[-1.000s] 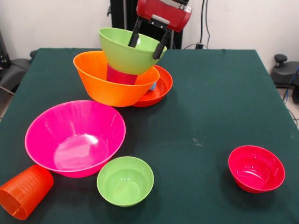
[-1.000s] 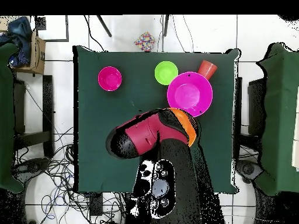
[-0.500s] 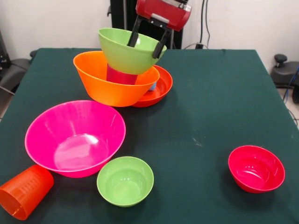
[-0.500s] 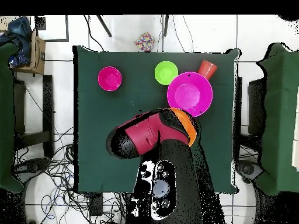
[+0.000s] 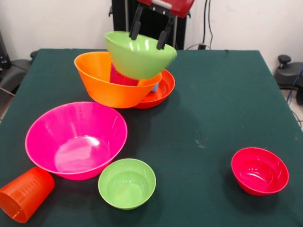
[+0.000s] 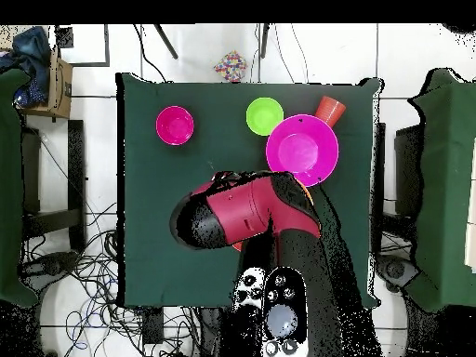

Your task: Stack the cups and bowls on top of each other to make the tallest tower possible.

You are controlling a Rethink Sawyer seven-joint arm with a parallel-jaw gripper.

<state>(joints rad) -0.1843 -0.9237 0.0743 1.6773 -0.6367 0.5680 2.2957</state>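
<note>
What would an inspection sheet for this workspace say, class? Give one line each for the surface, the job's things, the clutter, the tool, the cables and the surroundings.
Surface: dark green table cloth, flat.
Job's things: tower of large orange bowl on red-orange bowl, red cup inside; medium green bowl tilted above it. Loose: pink bowl, small green bowl, crimson bowl, orange cup on its side.
Clutter: nothing seen.
Tool: tool open just above the medium green bowl.
Cables: cables tangled on the floor beside the table.
Surroundings: white wall, tiled floor, a box.
</note>
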